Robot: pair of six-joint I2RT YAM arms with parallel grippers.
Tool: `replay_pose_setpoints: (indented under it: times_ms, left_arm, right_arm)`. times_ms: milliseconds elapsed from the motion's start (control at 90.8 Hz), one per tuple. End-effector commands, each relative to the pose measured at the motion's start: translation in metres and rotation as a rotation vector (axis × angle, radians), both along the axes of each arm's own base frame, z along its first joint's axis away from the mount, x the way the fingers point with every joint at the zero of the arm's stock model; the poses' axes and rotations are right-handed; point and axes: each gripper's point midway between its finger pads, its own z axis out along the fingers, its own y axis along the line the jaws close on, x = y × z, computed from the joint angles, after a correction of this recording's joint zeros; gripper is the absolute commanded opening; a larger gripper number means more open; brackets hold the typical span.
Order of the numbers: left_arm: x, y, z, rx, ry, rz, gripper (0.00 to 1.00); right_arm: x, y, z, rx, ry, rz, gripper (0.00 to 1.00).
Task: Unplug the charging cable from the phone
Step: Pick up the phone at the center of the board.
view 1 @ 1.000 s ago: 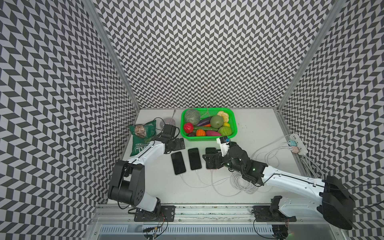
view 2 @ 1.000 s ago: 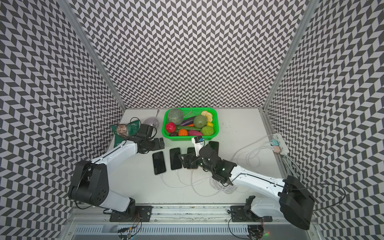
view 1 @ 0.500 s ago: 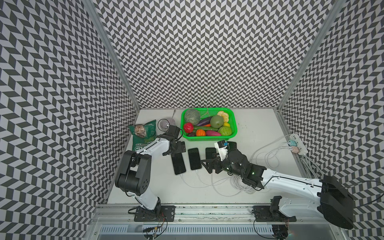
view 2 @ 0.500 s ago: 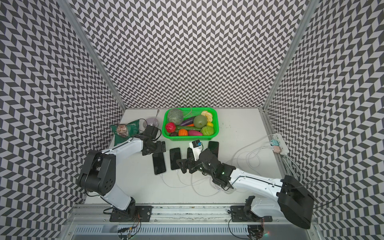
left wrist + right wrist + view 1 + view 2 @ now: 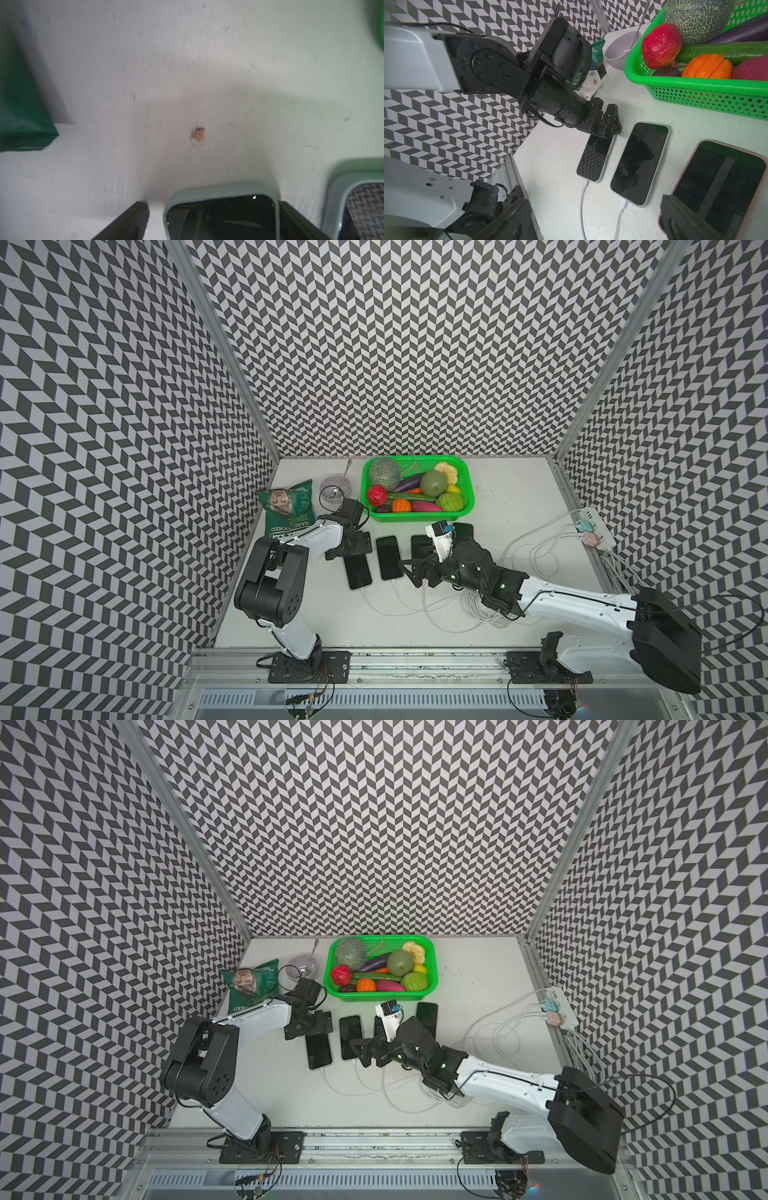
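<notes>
left gripper [image 5: 351, 551] spread wide, empty, straddling pale-green-cased black phone [image 5: 359, 572]: pin it. right gripper [image 5: 419, 574] agape, empty: pinch white cable plug [image 5: 585, 184], pull straight.

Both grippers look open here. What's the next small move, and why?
Probably close the left gripper on the leftmost phone: its top end sits between the open jaws and its cable is still plugged in, so steadying it would let the right gripper pull.
</notes>
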Motion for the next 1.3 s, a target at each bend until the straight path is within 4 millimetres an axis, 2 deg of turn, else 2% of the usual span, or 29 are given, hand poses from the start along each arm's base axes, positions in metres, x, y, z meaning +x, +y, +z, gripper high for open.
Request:
replay_pose_setpoints:
  times_ms: [0,242,375,518,727,1168,1289]
  left_arm:
    - [-0.011,-0.001,-0.012,0.01,0.037,0.001,1.0]
    - [-0.015,-0.009,-0.023,-0.004,0.064,-0.01,1.0]
    - [-0.018,-0.016,-0.026,-0.028,0.074,-0.018,0.96]
    - [-0.019,-0.015,-0.026,-0.018,0.073,-0.013,0.91]
    - [-0.024,-0.008,-0.019,0.008,0.069,0.007,1.0]
    - [-0.047,-0.016,-0.02,-0.028,0.099,0.01,1.0]
    - [-0.052,-0.019,-0.027,-0.021,0.12,0.008,1.0]
  right_arm:
    - [-0.001,0.005,0.006,0.035,-0.021,0.014,1.0]
    - [-0.002,0.006,0.005,0.035,-0.016,0.017,1.0]
    - [-0.002,0.003,0.005,0.037,-0.017,0.011,1.0]
    - [-0.002,0.002,0.004,0.03,-0.016,0.007,1.0]
    - [-0.002,0.0,0.004,0.027,-0.022,0.002,1.0]
    - [-0.004,-0.001,0.005,0.038,-0.024,0.009,1.0]
    - [-0.005,-0.001,0.006,0.042,-0.019,0.013,1.0]
